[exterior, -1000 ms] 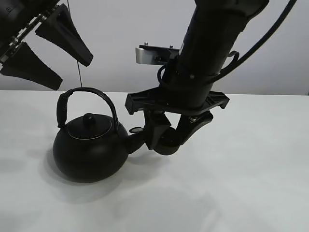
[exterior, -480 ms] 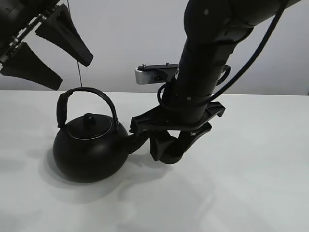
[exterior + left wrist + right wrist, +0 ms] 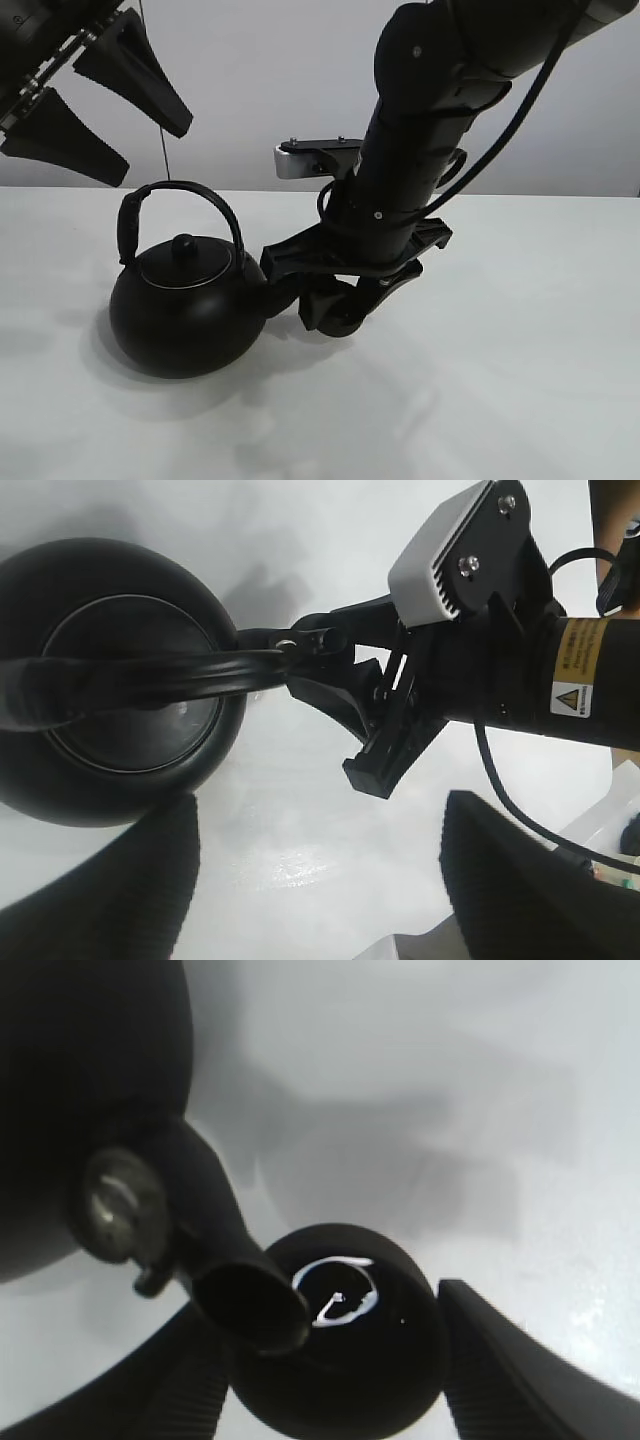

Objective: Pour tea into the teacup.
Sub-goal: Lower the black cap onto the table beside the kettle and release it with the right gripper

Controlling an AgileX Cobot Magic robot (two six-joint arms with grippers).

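Right end effector shifts teacup closer under kettle spout, clamped on it; left end effector spread wide, empty, above handle.

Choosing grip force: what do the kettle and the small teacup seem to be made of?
The kettle looks like cast iron or coated metal: matte black, faint dull sheen. The teacup could be ceramic or metal: matte black too, but too dark to tell.

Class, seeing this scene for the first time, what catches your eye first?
The big black kettle sits on the white table, left of centre. The right gripper holds the small black teacup right at the kettle's spout, while the left gripper hangs open above.
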